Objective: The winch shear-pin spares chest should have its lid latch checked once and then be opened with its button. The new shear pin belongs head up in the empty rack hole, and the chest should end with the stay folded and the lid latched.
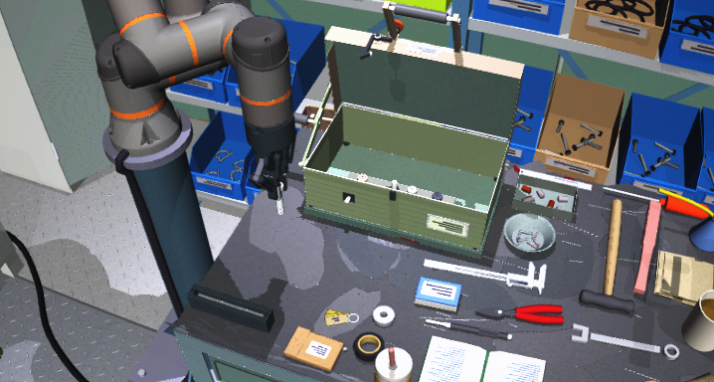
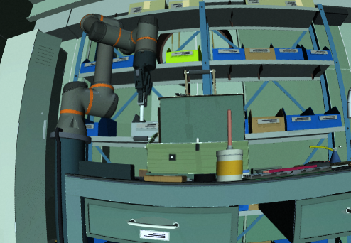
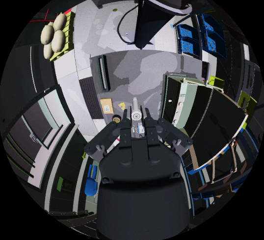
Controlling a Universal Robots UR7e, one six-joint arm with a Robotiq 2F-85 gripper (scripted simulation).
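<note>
The shear pin (image 1: 279,203) (image 2: 141,112) (image 3: 135,110), a short pale steel pin, hangs down from my fingers with its head uppermost, above the bench's left end and just left of the chest. The green spares chest (image 1: 399,195) (image 2: 197,156) (image 3: 189,104) stands open on the bench, its lid (image 1: 424,87) upright with a carry handle on top. Inside along its front wall runs a pale rack (image 1: 399,187) carrying several pin heads. A small white button (image 1: 347,197) sits on the chest's front. My gripper (image 1: 273,187) (image 2: 142,97) (image 3: 135,121) is closed and holds the shear pin.
A shallow grey dish (image 1: 529,232) and a small parts tray (image 1: 544,197) sit right of the chest. A calliper (image 1: 489,272), red pliers (image 1: 524,312), a hammer (image 1: 609,260), tape rolls and an open book (image 1: 479,365) lie across the bench's front. A dark block (image 1: 230,307) sits at the left front corner.
</note>
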